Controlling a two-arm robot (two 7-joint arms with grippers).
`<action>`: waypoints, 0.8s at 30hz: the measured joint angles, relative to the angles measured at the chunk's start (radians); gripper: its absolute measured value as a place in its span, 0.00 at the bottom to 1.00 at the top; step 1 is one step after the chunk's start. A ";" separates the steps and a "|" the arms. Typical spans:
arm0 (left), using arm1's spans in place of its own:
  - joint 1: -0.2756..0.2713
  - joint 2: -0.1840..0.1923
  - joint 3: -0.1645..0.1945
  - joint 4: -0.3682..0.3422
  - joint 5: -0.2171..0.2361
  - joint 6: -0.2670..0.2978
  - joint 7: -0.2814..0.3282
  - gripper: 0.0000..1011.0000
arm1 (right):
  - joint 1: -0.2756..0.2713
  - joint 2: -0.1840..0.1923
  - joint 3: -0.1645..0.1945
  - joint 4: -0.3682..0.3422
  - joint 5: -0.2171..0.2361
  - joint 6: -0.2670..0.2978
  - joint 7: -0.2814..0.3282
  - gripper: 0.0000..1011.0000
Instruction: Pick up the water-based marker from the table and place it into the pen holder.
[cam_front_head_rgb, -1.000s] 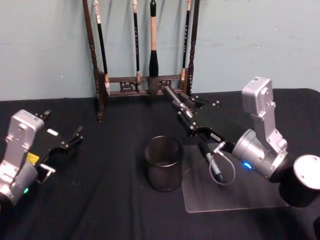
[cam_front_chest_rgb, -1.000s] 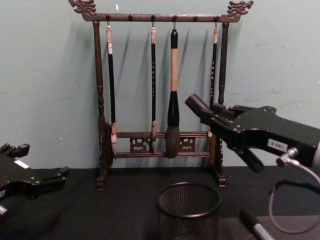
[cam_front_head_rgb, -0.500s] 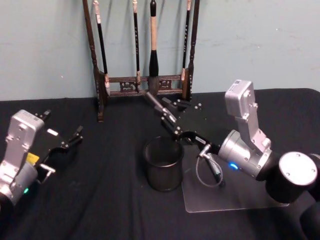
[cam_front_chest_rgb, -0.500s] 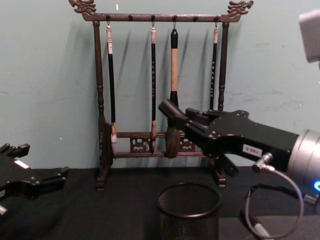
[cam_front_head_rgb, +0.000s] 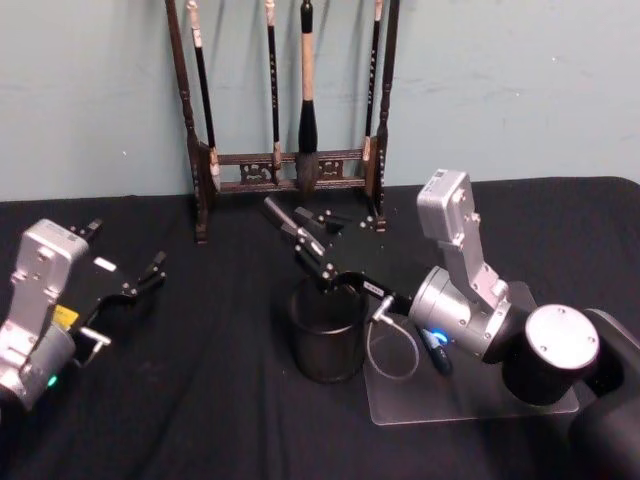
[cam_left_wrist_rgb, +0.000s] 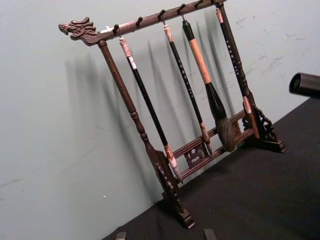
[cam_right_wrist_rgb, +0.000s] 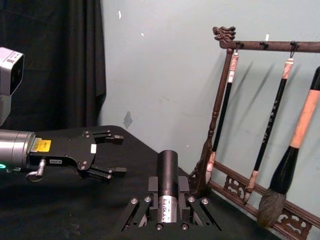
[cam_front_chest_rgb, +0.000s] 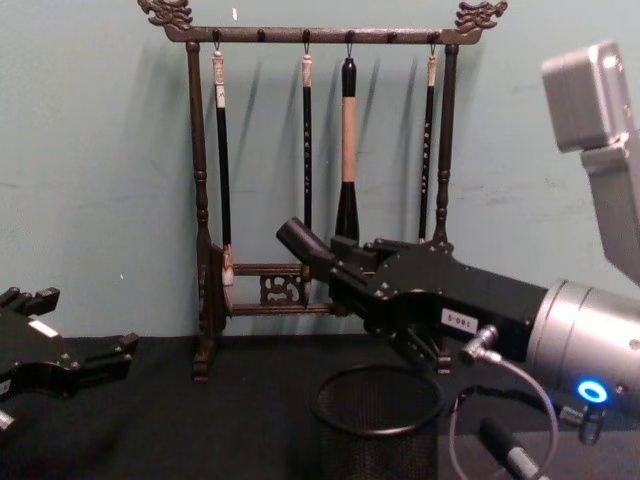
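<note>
Right gripper (cam_front_head_rgb: 318, 262) jaws clamp the black cylindrical water-based marker (cam_front_head_rgb: 286, 226), tilted above the round black mesh pen holder (cam_front_head_rgb: 325, 352) on the black-cloth worktop (cam_front_head_rgb: 200, 385). Left gripper (cam_front_head_rgb: 128, 246) hangs aside, jaws wide.

We can read nothing for certain. The right gripper (cam_front_chest_rgb: 347, 266) carries a white label (cam_front_chest_rgb: 459, 320) with small digits, the marker (cam_right_wrist_rgb: 168, 172) a white band (cam_right_wrist_rgb: 168, 209) of tiny print, the left gripper (cam_right_wrist_rgb: 114, 155) a yellow sticker (cam_right_wrist_rgb: 42, 145), all illegible.
</note>
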 joint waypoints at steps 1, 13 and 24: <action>0.000 0.000 0.000 0.000 0.000 0.000 0.000 0.99 | 0.003 -0.003 -0.004 0.008 0.000 -0.004 0.002 0.23; 0.000 0.000 0.000 0.000 0.000 0.000 0.000 0.99 | 0.012 -0.013 -0.016 0.035 -0.008 -0.008 -0.006 0.23; 0.000 0.000 0.000 0.000 0.000 0.000 0.000 0.99 | 0.012 -0.013 -0.016 0.033 -0.008 -0.008 -0.006 0.23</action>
